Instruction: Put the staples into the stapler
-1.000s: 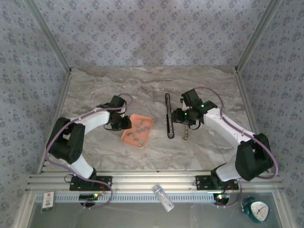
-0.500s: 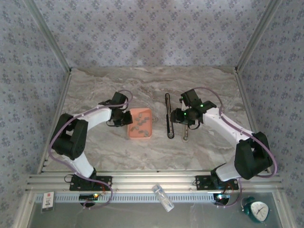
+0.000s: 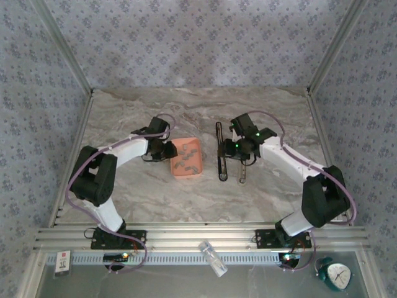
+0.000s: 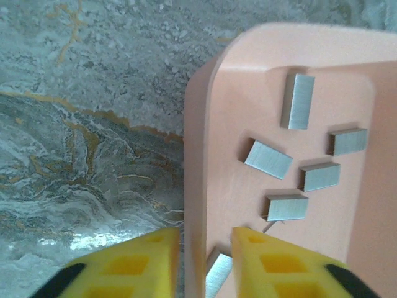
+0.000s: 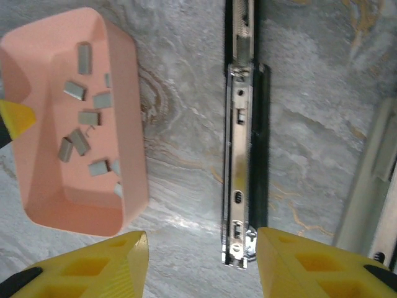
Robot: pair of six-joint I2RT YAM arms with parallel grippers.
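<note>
Staples (image 5: 89, 117), about nine short dark grey metal strips, lie scattered loose inside one salmon-orange tray (image 5: 133, 155) at the upper left of the right wrist view. One stapler (image 5: 239, 155), opened out flat, black with a shiny channel, lies on the marble bench (image 5: 186, 124) just right of the tray. The left gripper (image 4: 206, 264) straddles the tray's wall, fingers slightly parted. The right gripper (image 5: 201, 267), half open and holding nothing, hovers at the stapler's lower end.
</note>
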